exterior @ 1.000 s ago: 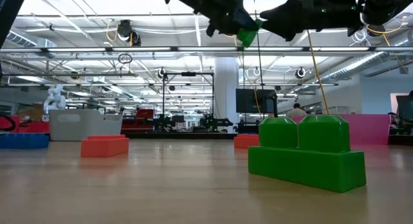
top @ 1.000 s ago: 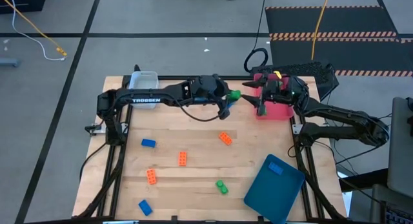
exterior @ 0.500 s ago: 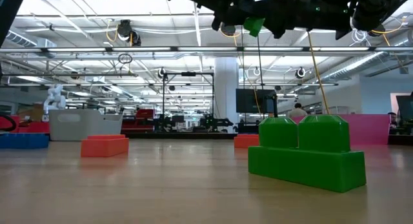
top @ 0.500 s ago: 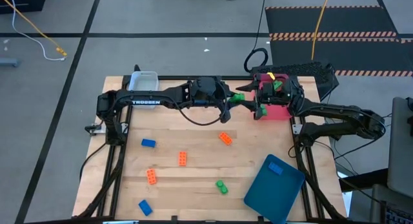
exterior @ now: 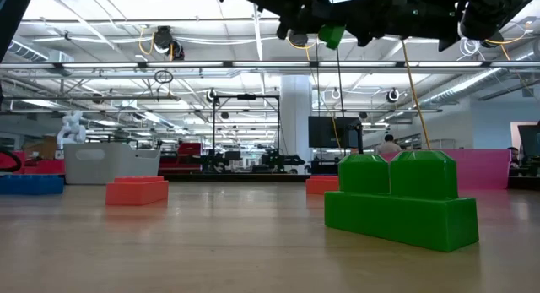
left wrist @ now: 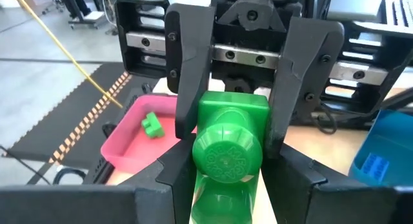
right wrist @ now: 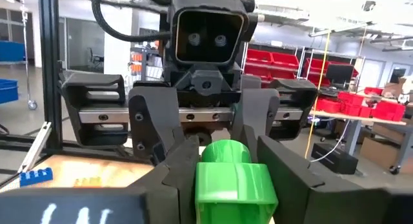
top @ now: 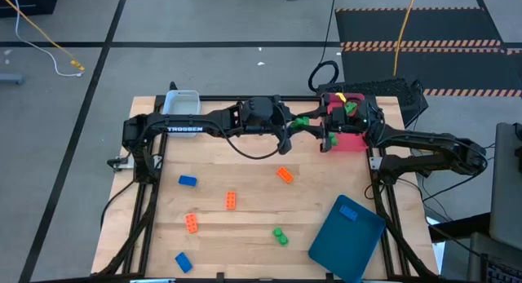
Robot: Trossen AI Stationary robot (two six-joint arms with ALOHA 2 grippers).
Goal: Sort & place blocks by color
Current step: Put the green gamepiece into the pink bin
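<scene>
1. Left tool (top: 295, 130) and right tool (top: 320, 131) meet nose to nose above the table (top: 245, 181) at 12 o'clock. Both are clamped on one green block (left wrist: 227, 145), which looks like a mid-air handover.
2. Pink tray (top: 352, 139) sits just at 3 o'clock of them and already holds a green piece (left wrist: 152, 124), so it is the likely drop.
3. Remaining blocks lie scattered toward 6 o'clock.

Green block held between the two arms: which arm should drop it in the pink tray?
Right, probably. Both end effectors, left and right, grip the green block mid-air, and the right arm sits directly over the pink tray, where another green block already lies.
</scene>
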